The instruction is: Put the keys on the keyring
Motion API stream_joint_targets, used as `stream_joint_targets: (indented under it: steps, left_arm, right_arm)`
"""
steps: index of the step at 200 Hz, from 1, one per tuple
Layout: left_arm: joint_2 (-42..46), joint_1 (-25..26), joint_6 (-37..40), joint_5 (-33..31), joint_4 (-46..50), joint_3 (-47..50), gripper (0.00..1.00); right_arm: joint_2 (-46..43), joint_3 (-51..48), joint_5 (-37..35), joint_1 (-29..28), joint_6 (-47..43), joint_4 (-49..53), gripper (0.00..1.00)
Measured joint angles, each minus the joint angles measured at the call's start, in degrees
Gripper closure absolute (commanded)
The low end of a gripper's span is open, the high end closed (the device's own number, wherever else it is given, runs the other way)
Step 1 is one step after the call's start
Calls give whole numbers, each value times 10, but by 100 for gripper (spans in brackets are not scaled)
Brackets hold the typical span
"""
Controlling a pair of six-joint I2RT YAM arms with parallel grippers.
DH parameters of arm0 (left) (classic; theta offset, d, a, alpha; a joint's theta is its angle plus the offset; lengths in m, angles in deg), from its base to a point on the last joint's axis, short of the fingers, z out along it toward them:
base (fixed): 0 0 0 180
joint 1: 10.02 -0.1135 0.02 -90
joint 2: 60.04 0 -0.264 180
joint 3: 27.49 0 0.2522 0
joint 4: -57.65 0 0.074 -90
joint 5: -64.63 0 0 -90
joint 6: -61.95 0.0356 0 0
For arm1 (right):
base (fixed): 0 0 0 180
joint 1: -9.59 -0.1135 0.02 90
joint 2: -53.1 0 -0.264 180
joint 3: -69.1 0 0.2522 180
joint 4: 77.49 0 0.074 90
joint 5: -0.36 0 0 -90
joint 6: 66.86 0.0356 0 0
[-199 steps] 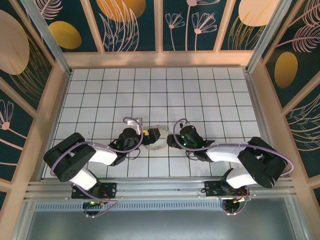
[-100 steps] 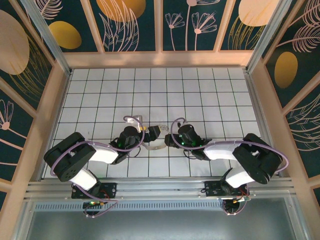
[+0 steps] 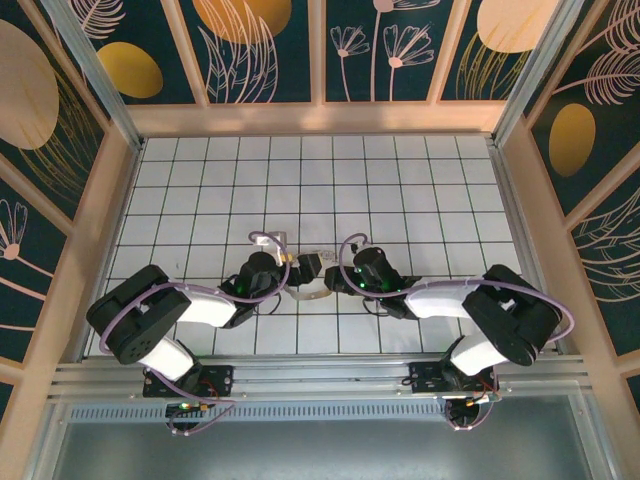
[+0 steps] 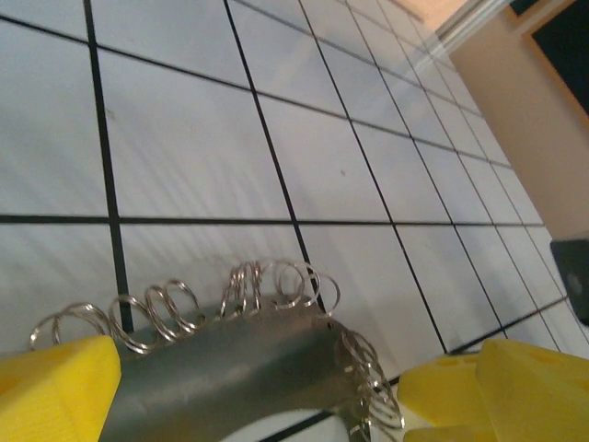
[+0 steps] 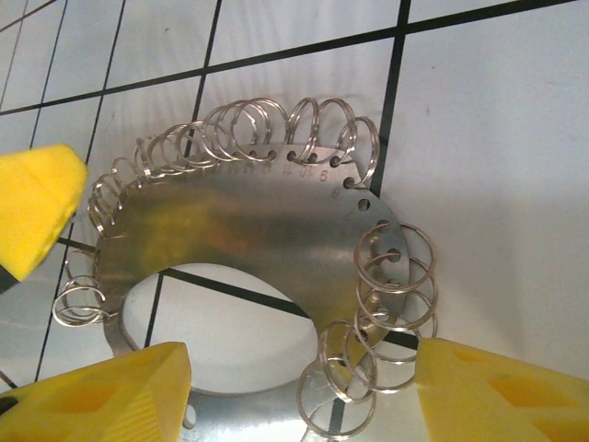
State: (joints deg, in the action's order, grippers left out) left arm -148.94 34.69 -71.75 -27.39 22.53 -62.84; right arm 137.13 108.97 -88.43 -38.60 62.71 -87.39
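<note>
Hovering nose to nose at the near middle of the white tiled floor [image 3: 400,190], the left gripper [image 3: 303,271] and the right gripper [image 3: 336,282] both crowd in on the keyring [image 3: 309,292], which lies flat on the tiles between them. From the right wrist the keyring [image 5: 267,230] reads as a flat silvery plate with a big hole in the middle, its edge punched with small holes and strung with coils of wire split rings [image 5: 396,276]. The right gripper [image 5: 304,405] has its yellow pads [image 5: 101,396] standing apart, one on each side of the plate's near arc. I see no squeeze on the metal, though I cannot tell whether a pad grazes the coils. From the left wrist it's the same story: the left gripper [image 4: 276,396] is spread as wide as it goes, pads [image 4: 55,387] well apart, and the keyring [image 4: 230,368] sits low between them without being pinched. None of the wire loops on the stretches in view carries a key, and neither gripper holds one. So by my reckoning the job is at its very start. The ring is being sized up or steadied, and everything that counts is left to do: fetching the key, opening a loop and threading the key on.
</note>
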Motion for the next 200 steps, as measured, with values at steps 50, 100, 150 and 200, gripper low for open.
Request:
stream_joint_targets:
  steps: [50, 100, 150, 200]
  left_arm:
    - [6, 0, 5, 47, 88, -43, 1]
    - [-13, 0, 24, 61, 171, -94, 1]
    - [-46, -1, 33, 59, 199, -114, 1]
    - [-57, -1, 52, 45, 207, -125, 1]
  right_arm:
    - [-36, -3, -10, -7, 0, 21, 34]
    - [-42, -9, -29, -7, 0, 47, 34]
    - [-42, -12, -29, -16, 0, 65, 34]
    - [-41, -12, -28, -35, 0, 63, 34]
